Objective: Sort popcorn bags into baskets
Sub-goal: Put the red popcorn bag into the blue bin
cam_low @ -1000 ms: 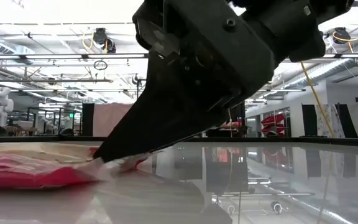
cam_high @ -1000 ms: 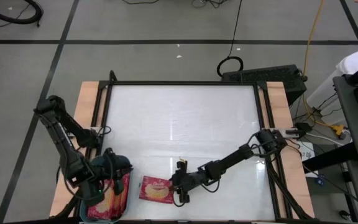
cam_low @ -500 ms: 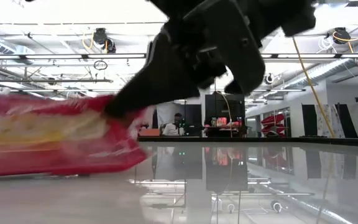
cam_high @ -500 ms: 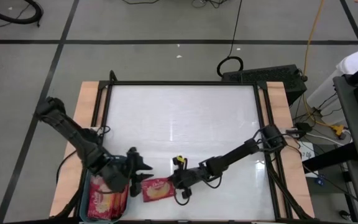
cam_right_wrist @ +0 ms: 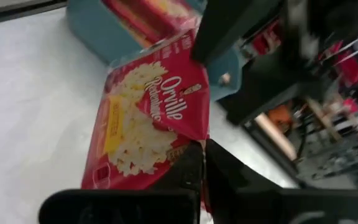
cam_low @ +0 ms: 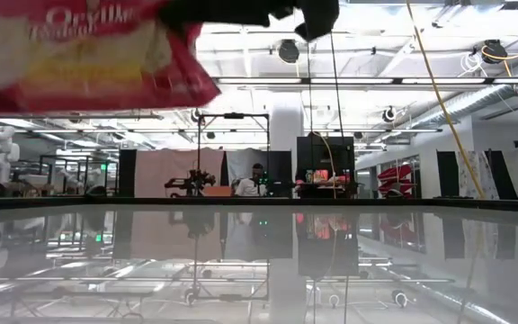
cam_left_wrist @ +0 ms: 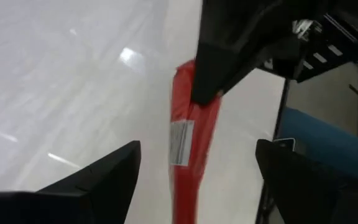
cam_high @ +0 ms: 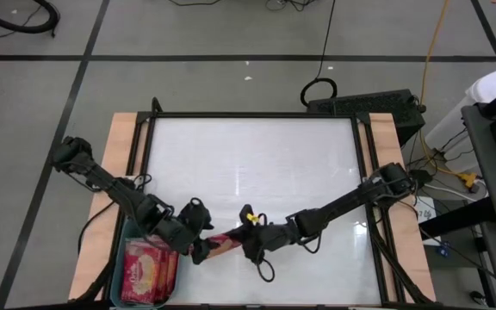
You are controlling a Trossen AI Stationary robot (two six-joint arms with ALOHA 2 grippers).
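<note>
A red popcorn bag (cam_high: 218, 246) hangs in the air near the table's front edge, left of the middle. My right gripper (cam_high: 244, 242) is shut on its right end. The low view shows the bag (cam_low: 79, 49) well above the table top. My left gripper (cam_high: 199, 238) is open at the bag's left end, and in the left wrist view its fingers (cam_left_wrist: 107, 180) stand on either side of the edge-on bag (cam_left_wrist: 188, 143) without touching it. The teal basket (cam_high: 119, 258) at the front left corner holds several red bags (cam_high: 149, 271). My right gripper pinches the bag's end seam (cam_right_wrist: 193, 138) between its two shut fingers. It comes from the table's right, nearly level, with the bag reaching away from the fingers toward the left. The bag is lifted clear of the table and tilted, its printed front (cam_right_wrist: 145, 115) toward the near edge.
The white table top (cam_high: 248, 164) stretches bare behind both arms, framed by a black rail with wooden strips at the left and right. The basket wall (cam_right_wrist: 98, 34) stands just beyond the held bag. Cables and equipment lie off the table at the right.
My right gripper has taken hold of the bag's right end, risen and rolled. The bag has come off the table and turned from flat to tilted. My left gripper has swung from over the basket toward the table's right, up to the bag's left end.
</note>
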